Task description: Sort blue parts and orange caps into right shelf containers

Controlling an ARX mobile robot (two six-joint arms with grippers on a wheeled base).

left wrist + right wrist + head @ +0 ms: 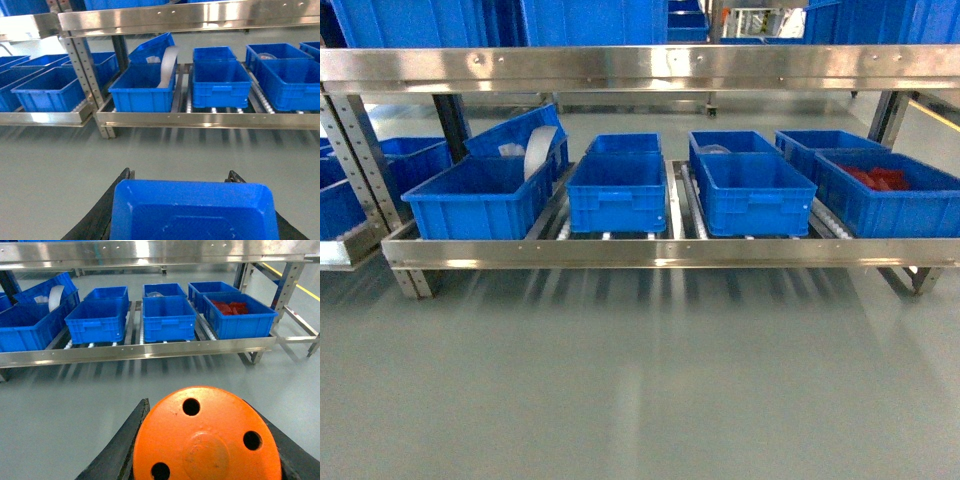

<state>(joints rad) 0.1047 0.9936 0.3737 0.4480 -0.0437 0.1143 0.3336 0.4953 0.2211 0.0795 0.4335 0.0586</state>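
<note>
Left claw [192, 210] gripping blue part [194, 210], right claw [207, 440] gripping orange cap [206, 437]

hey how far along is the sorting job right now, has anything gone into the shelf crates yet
Done: both pickups. The left gripper holds a blue part between its jaws, and the right gripper holds an orange cap. In hand: carrying them toward the shelf, with bare floor still between. Left: both drops into the right shelf containers. I can't tell whether earlier blue parts or orange caps are in the crates; one holds red items.

Blue crates [618, 192]; red contents [876, 178]; orange cap [206, 438]; blue part [194, 210]; grey floor [620, 380].
</note>
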